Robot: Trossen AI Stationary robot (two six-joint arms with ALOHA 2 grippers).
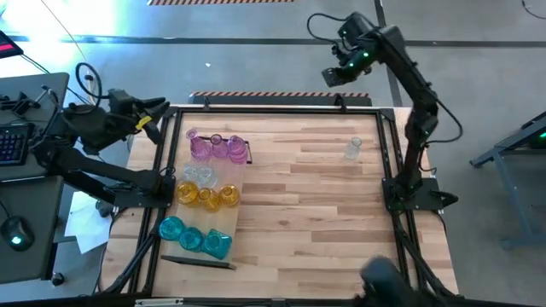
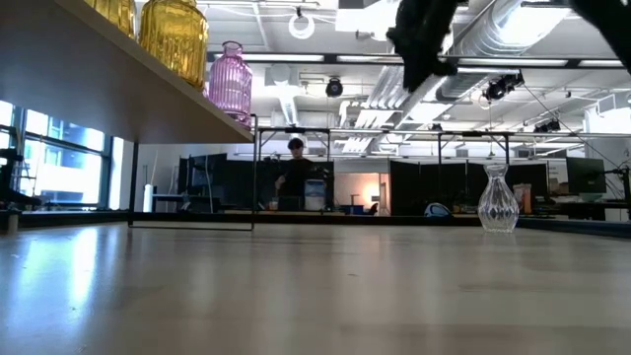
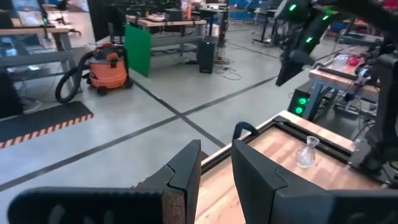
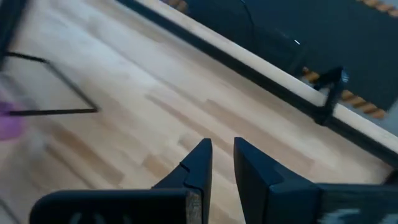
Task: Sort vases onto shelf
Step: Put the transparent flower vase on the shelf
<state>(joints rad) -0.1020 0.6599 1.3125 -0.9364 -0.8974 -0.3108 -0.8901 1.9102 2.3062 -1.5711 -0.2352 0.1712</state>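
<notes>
- My right gripper [image 1: 334,75] hangs high beyond the far edge of the counter [image 1: 324,205], holding nothing; its wrist camera shows the jaws close together with a narrow gap between them.
- My left gripper [image 1: 153,115] sits off the counter's left far corner, empty as well, jaws parted by a slim gap in its own wrist view.
- The shelf [image 1: 209,194] runs along the left side of the counter, a thin dark rail [image 1: 198,263] at its near end.
- On the shelf I see vases grouped by colour: pink vases [image 1: 213,147] at the far end, clear ones [image 1: 198,174] next, amber-yellow vases [image 1: 207,196] after those, teal vases [image 1: 194,235] nearest.
- One clear vase [image 1: 353,148] stands upright alone on the counter's far right, well apart from the shelf and from both grippers.
- A person [image 2: 294,177] stands in the room behind.
</notes>
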